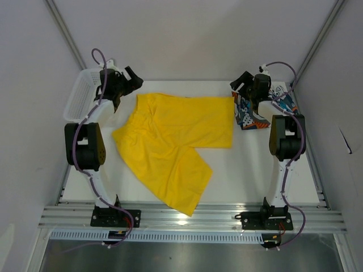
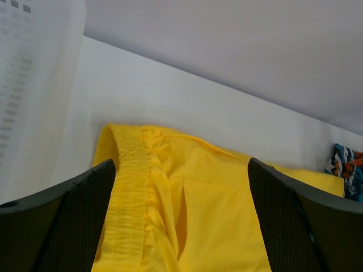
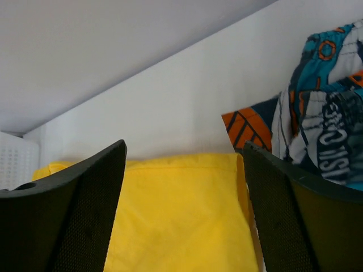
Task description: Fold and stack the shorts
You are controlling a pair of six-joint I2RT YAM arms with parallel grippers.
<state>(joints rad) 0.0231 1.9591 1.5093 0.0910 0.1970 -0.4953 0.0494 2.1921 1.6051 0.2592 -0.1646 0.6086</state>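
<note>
top view: white counter (image 1: pixel 255 170) w/ two robot arms reaching to its far side. yellow shorts (image 1: pixel 176 141) lie spread flat across the middle, waistband (image 2: pixel 127 187) at the far left end, one leg stretching right along the far side, the other angling toward the near edge. printed shorts (image 1: pixel 252 116), blue, orange, black & white, sit bunched at the far right, just beside the yellow leg's hem & partly hidden by the right arm. white mesh basket (image 1: pixel 79 96) stands at the far left corner, next to the left arm. left claw (image 1: pixel 131 76) hangs over the far left end of the yellow shorts, above the waistband; wrist view shows its fingers (image 2: pixel 68 226) spread wide w/ yellow cloth lying flat between them, nothing gripped. right claw (image 1: pixel 239 85) hangs over the far right end of the yellow leg; wrist view shows its fingers (image 3: pixel 74 215) also set wide apart, yellow hem below & the printed shorts just to the right, nothing held. both pairs rest on the counter, not stacked, yellow pair unfolded.
</note>
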